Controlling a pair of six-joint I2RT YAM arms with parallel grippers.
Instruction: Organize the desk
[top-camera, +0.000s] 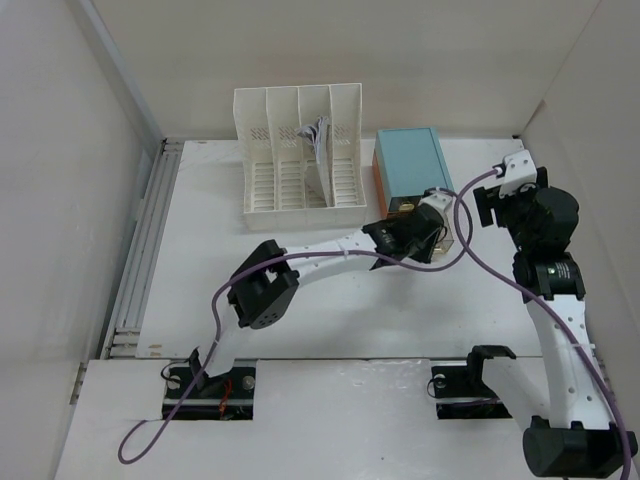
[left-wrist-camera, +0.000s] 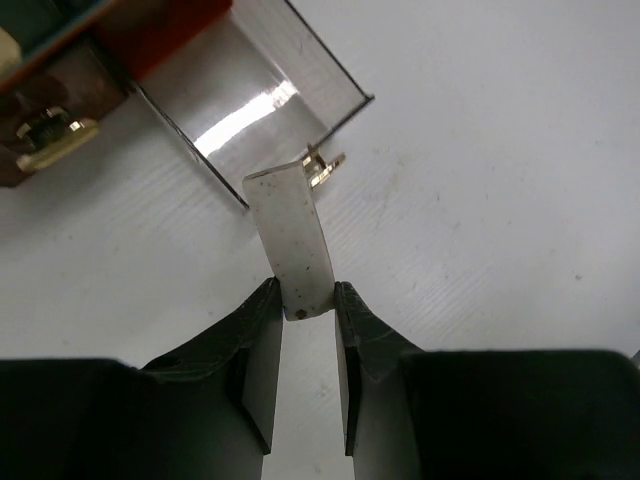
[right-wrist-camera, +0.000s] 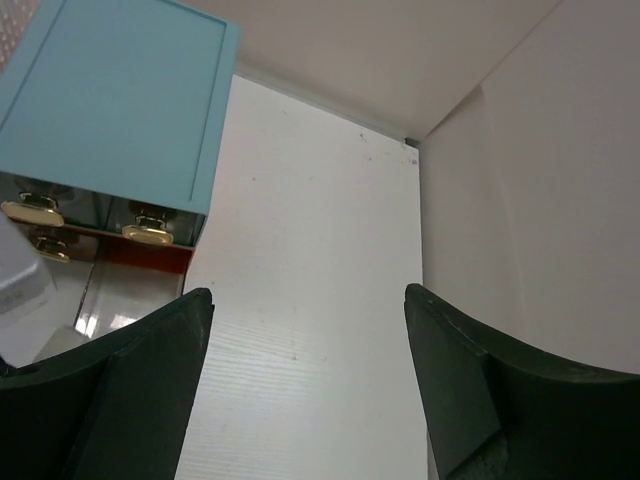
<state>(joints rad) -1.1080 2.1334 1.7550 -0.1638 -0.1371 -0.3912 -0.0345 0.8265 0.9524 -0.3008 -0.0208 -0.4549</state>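
**Pinching a pale strip in front of the drawer box**

Reaching across the middle of the desk (top-camera: 200, 260), the left arm puts the left gripper (left-wrist-camera: 308, 300) just in front of the teal-topped drawer box (top-camera: 410, 165). Its two dark fingers (left-wrist-camera: 262, 335) are pressed onto the near end of a pale strip (left-wrist-camera: 297, 235). The strip is a narrow, flat, speckled piece that stands between the pads and points away from the wrist camera. A brass knob (left-wrist-camera: 325, 168) shows right at the strip's far end; whether the two are joined cannot be told. Just beyond lies a clear drawer (left-wrist-camera: 265, 90), drawn out of the box and resting on the tabletop, with light glinting off its bottom.

The right gripper (right-wrist-camera: 310, 300) hangs above the desk to the right of the box. Its fingers are spread wide, with only bare white surface between them. From its wrist camera the box's teal top fills the upper left. Beneath that top are brass handles (right-wrist-camera: 148, 232) on mirrored drawer fronts, and below those an orange-red band (right-wrist-camera: 115, 256).

The desk itself is the wide matte white surface under everything, with two rectangular cut-outs (top-camera: 210, 392) along its near edge where the arm bases sit. A white slotted file rack (top-camera: 298, 160) stands at the back, left of the box and apart from it. Papers (top-camera: 320, 140) lean in one of its right-hand slots. A purple cable (top-camera: 480, 270) loops between the two arms.
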